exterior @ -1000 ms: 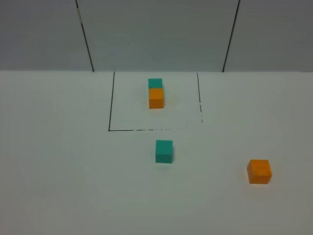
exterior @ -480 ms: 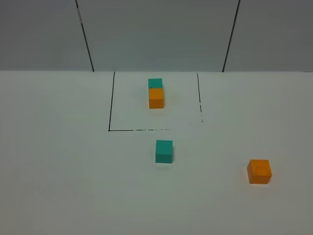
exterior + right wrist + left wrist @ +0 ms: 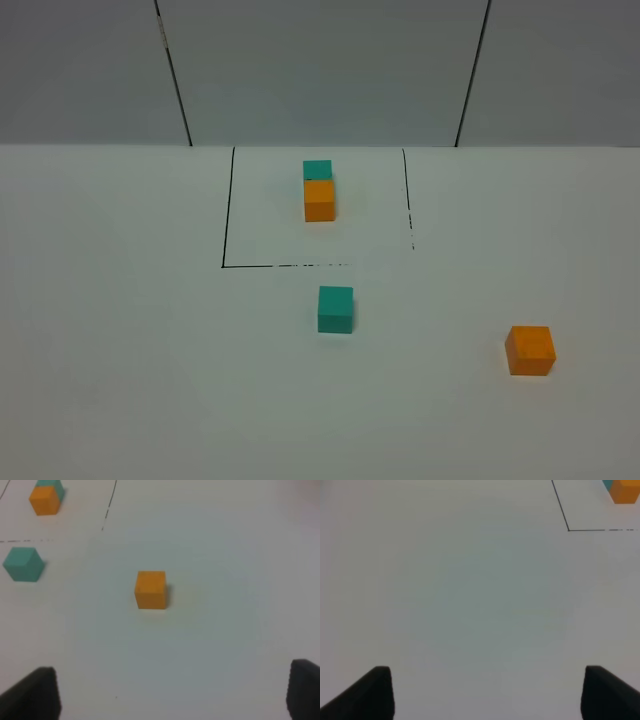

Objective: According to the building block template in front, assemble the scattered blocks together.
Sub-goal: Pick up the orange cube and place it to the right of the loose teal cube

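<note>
While the left gripper [image 3: 487,695] and right gripper [image 3: 175,695] hang wide apart, empty, over the desk [image 3: 120,350], the template [image 3: 319,190] sits by the far edge; teal cube [image 3: 335,309] mid-desk, orange cube [image 3: 530,350] toward the near right corner. Likely light, rigid, matte: pinch opposite flat faces.

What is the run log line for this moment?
left pincer open | right pincer open | teal cube, orange cube apart | template joined

You're looking at a robotics lab test station: a plain white bench [image 3: 120,350], a black square outline [image 3: 228,210] drawn on it around a building block template [image 3: 319,192], grey wall panels [image 3: 320,70] behind.
</note>
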### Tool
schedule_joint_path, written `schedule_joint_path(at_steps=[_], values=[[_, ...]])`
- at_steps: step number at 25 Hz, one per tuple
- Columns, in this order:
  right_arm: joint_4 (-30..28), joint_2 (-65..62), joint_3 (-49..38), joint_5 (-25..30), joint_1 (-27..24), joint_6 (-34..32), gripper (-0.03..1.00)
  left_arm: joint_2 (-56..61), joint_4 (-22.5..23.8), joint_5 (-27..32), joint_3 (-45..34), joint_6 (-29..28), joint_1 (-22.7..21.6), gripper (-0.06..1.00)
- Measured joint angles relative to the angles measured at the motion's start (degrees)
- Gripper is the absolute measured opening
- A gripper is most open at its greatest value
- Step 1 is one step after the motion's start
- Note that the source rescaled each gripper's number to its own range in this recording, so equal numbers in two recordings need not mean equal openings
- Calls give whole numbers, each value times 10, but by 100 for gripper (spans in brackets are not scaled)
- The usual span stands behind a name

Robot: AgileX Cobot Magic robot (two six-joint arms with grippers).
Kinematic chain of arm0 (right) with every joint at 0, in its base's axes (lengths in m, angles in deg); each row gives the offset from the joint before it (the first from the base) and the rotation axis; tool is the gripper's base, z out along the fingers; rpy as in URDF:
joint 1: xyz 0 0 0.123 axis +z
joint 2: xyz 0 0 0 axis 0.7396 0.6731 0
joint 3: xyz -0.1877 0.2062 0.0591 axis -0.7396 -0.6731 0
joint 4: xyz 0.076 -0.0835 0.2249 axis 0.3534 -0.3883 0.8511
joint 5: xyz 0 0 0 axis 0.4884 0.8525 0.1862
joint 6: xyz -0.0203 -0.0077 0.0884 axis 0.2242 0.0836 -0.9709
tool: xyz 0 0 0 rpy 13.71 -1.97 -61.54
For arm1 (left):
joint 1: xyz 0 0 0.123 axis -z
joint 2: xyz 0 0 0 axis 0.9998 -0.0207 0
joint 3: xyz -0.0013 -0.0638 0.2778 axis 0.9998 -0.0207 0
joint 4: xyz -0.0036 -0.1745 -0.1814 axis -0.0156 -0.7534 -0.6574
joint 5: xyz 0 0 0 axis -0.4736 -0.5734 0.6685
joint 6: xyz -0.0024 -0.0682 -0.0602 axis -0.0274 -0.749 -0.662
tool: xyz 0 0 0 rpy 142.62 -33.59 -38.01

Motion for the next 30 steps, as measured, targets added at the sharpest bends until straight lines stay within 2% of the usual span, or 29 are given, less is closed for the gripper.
schedule_joint_path(at_steps=[3,6,7,13,19,22,26,30], values=[[-1,7,7,-7,0,0,83,0,0,0,0,0,0,70],[2,74,41,-32,0,1,98,0,0,0,0,0,0,70],[2,104,57,-37,0,1,100,0,0,0,0,0,0,70],[6,392,169,-50,0,32,100,0,0,0,0,0,0,70],[77,698,271,-64,0,91,100,0,0,0,0,0,0,70],[82,836,315,-76,12,96,100,0,0,0,0,-1,0,70],[70,967,348,-106,55,92,100,0,0,0,0,-1,0,70],[48,1032,354,-141,79,69,100,0,0,0,0,-1,0,70]])
